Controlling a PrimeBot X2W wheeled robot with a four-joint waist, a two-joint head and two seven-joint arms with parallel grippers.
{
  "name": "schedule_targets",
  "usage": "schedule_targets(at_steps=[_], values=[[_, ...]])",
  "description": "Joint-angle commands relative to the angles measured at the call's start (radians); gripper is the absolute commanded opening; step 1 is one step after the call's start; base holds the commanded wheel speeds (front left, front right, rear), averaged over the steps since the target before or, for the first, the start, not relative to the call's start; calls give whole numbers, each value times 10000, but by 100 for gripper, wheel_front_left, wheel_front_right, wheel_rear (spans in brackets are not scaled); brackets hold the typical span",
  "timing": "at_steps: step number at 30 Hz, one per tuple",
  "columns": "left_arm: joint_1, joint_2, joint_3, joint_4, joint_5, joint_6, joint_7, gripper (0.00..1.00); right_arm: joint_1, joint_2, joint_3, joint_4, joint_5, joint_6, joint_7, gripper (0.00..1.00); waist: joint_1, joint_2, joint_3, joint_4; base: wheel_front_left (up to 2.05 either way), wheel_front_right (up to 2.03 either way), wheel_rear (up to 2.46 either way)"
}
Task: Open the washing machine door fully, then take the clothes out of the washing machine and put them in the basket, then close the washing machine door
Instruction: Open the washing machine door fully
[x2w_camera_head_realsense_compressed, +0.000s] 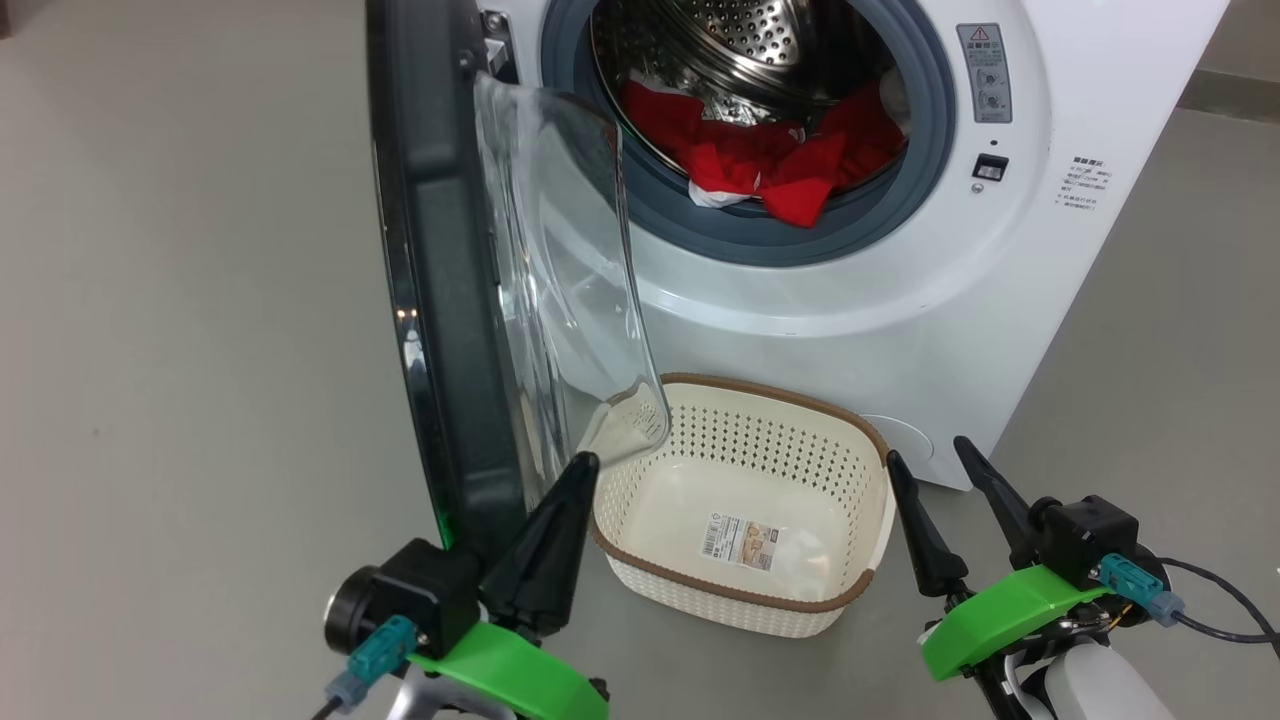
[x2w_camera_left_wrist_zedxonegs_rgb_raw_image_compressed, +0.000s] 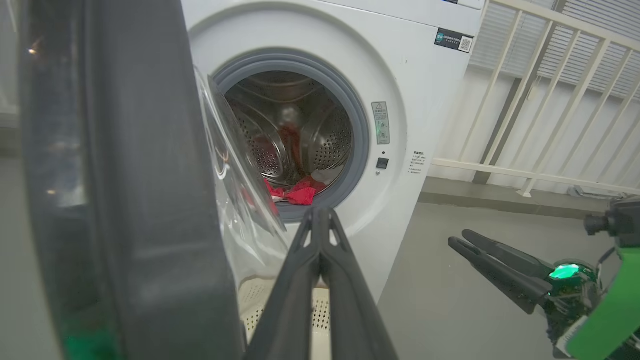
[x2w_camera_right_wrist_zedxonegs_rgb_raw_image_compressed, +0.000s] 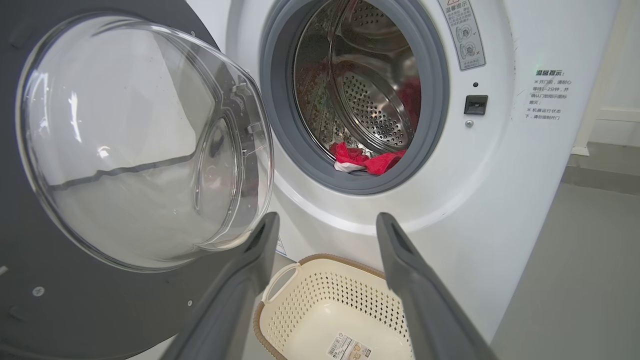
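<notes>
Gaping washing machine door (x2w_camera_head_realsense_compressed: 440, 300), left tool (x2w_camera_left_wrist_zedxonegs_rgb_raw_image_compressed: 320, 215) pinched empty, right tool (x2w_camera_head_realsense_compressed: 925, 448) wide, railing (x2w_camera_left_wrist_zedxonegs_rgb_raw_image_compressed: 540, 176) in left wrist view

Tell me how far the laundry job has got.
Done: the washing machine door stands swung well out from the washing machine. In hand: the left gripper, jaws shut, sits by the door's lower edge; the right gripper is open and empty. Left: the red clothes lie in the drum, the basket holds only its label, and the door needs closing afterwards.
</notes>
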Motion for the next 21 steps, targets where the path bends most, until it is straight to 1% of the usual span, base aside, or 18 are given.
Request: schedule_targets(at_steps=[1, 14, 21], values=[[-132, 74, 399, -172, 55, 124, 11, 0, -369, 33, 248, -207, 130, 77, -64, 100, 0, 0, -1, 7, 0, 0, 0], [54, 524, 960, 339, 125, 831, 295, 0, -253, 34, 145, -72, 121, 77, -65, 100, 0, 0, -7, 306, 0, 0, 0], [153, 812, 1497, 467, -26, 1174, 275, 0, -234, 34, 200, -11, 44, 77, -65, 100, 0, 0, 12, 489, 0, 0, 0]])
